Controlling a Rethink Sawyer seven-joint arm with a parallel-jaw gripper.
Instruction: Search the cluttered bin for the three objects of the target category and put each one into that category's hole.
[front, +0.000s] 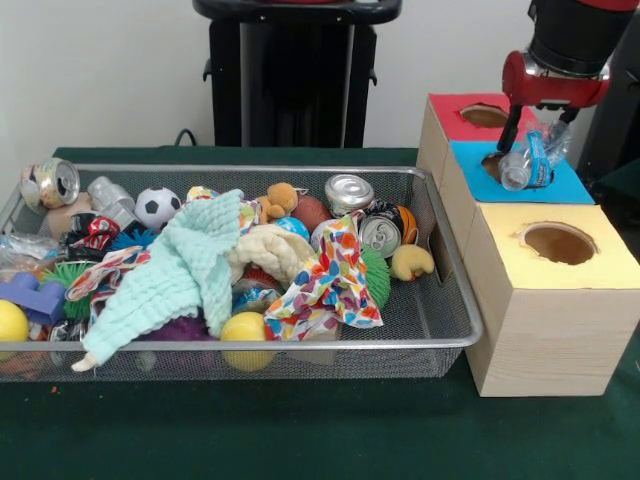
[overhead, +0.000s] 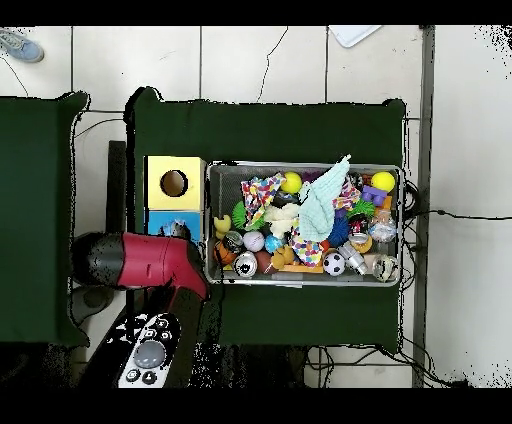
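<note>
Bottle released over the blue box's hole

At lower left of the front view the bin is seen crammed with cloths, balls and cans. At right, the blue box sits between red and yellow ones. Above its hole the gripper is open around a crumpled clear bottle, judged light, springy and slippery; its ribbed middle is best gripped.
</note>
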